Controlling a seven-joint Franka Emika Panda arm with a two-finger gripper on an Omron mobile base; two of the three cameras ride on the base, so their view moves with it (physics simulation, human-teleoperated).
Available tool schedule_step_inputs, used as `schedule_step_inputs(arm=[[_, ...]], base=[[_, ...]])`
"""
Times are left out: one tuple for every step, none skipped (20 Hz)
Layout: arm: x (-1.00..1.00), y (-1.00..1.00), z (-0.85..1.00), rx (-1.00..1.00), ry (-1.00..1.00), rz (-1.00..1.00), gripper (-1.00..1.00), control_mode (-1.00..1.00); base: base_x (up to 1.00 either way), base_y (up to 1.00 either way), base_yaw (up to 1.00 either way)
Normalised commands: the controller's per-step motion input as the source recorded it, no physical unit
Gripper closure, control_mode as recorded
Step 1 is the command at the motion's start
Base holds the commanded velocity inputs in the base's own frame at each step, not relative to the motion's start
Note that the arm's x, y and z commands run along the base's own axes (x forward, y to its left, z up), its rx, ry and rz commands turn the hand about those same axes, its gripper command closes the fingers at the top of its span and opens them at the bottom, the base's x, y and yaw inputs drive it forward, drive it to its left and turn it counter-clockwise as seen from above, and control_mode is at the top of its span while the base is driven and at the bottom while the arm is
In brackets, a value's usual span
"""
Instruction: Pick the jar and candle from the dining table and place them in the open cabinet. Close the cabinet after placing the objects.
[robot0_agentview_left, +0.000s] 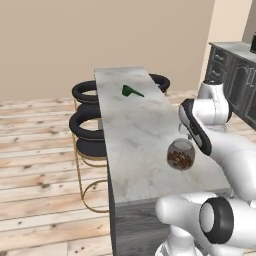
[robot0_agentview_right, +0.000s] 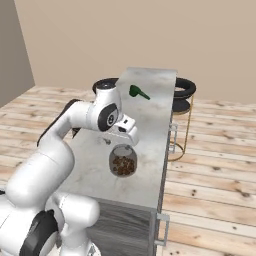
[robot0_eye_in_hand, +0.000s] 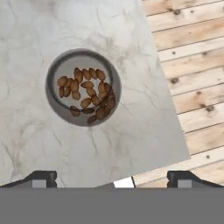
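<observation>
- Glass jar (robot0_eye_in_hand: 83, 87) of brown nuts stands upright on the marble desk (robot0_agentview_left: 130, 125), near its close end
- Gripper (robot0_eye_in_hand: 112, 179) hangs directly above the jar, jaws spread fully wide, holding nothing, clear of the glass
- Small green object (robot0_agentview_left: 131, 91) lies toward the far end, black stools (robot0_agentview_left: 86, 125) alongside

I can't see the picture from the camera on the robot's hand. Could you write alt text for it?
Looking straight down, a clear glass jar holding brown nut-like pieces stands on the white-grey marble dining table. The open end effector hovers above it, its two dark fingertips spread wide at the bottom edge. Wooden floor planks show at the right.
</observation>
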Motion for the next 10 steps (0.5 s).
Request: schedule_step_inputs(arm=[[0.29, -0.34, -0.27, 0.11, 0.28, 0.0, -1.0, -1.0], [0.22, -0.36, -0.34, 0.14, 0.23, 0.0, -1.0, -1.0], [0.17, -0.37, -0.37, 0.16, 0.21, 0.0, -1.0, -1.0], [0.19, -0.39, -0.41, 0.15, 0.21, 0.0, -1.0, -1.0], [0.13, -0.39, -0.5, 0.15, 0.18, 0.0, -1.0, -1.0], [0.04, -0.34, -0.53, 0.15, 0.14, 0.0, -1.0, -1.0], [0.0, -0.31, -0.47, 0.13, 0.11, 0.0, -1.0, -1.0], [0.0, -0.28, -0.42, 0.13, 0.1, 0.0, -1.0, -1.0], [0.0, -0.26, -0.31, 0.14, 0.05, 0.0, -1.0, -1.0], [0.0, -0.19, -0.2, 0.14, 0.02, 0.01, -1.0, -1.0]], base=[[0.0, 0.0, 0.0], [0.0, 0.0, 0.0], [0.0, 0.0, 0.0], [0.0, 0.0, 0.0], [0.0, 0.0, 0.0], [0.0, 0.0, 0.0], [0.0, 0.0, 0.0], [0.0, 0.0, 0.0], [0.0, 0.0, 0.0], [0.0, 0.0, 0.0]])
